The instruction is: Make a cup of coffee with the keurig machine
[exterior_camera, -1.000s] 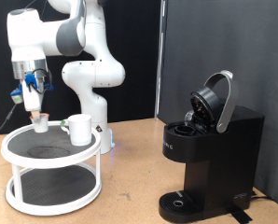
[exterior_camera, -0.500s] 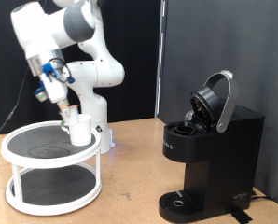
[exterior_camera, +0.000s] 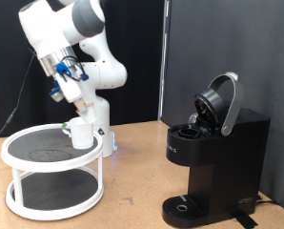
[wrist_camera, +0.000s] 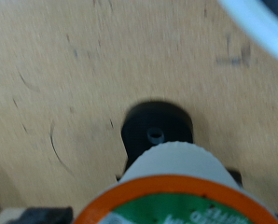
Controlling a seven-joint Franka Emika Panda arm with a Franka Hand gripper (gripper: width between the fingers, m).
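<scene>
The hand hangs above the two-tier stand, clenched on a small coffee pod. The wrist view shows that clearly: the pod's white body and orange rim fill the space between the fingers, over the tan bench. From outside, the pod is small but can be made out. The cup sits just below the hand on the stand's upper shelf. Well off to the side, the coffee machine stands with its lid raised, apparently ready for a pod.
</scene>
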